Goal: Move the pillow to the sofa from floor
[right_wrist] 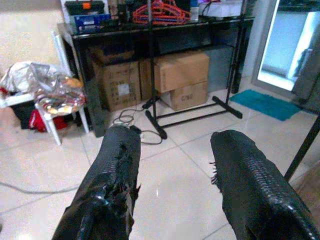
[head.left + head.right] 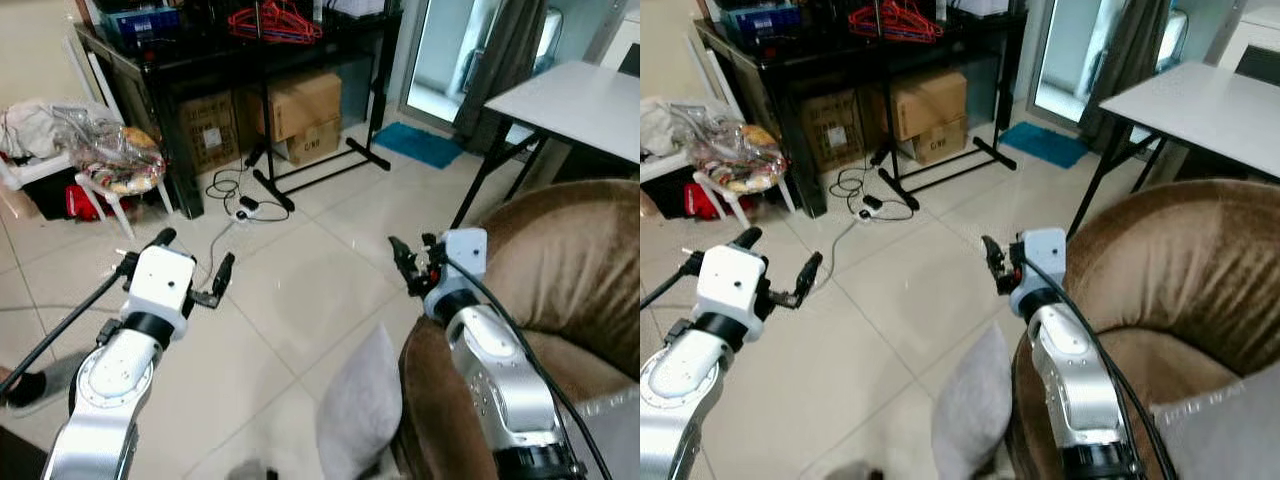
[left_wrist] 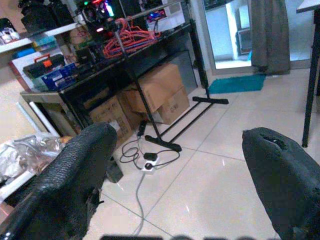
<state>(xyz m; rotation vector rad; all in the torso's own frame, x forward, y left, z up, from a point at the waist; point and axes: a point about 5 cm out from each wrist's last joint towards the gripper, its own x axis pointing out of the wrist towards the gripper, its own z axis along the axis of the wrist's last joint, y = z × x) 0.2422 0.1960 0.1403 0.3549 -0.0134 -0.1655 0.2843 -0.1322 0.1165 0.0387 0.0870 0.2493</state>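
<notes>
Pillow: soft grey fabric pillow (image 2: 358,410) standing on edge on the glossy tiled floor (image 2: 300,290), leaning against the sofa's side.
Sofa: brown velvety sofa (image 2: 570,270), rounded arm, on the robot's right.
Right gripper: right gripper (image 2: 407,262) raised above and beyond the pillow, textured black fingers apart, empty.
Left gripper: left gripper (image 2: 195,262) out over bare tiles, well apart from the pillow, fingers spread wide, empty.
Background: cardboard boxes (image 2: 300,115) under a black table (image 2: 240,50).

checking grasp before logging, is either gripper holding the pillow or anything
Nothing is held. The left gripper and right gripper are open above the floor; the pillow leans against the sofa.
</notes>
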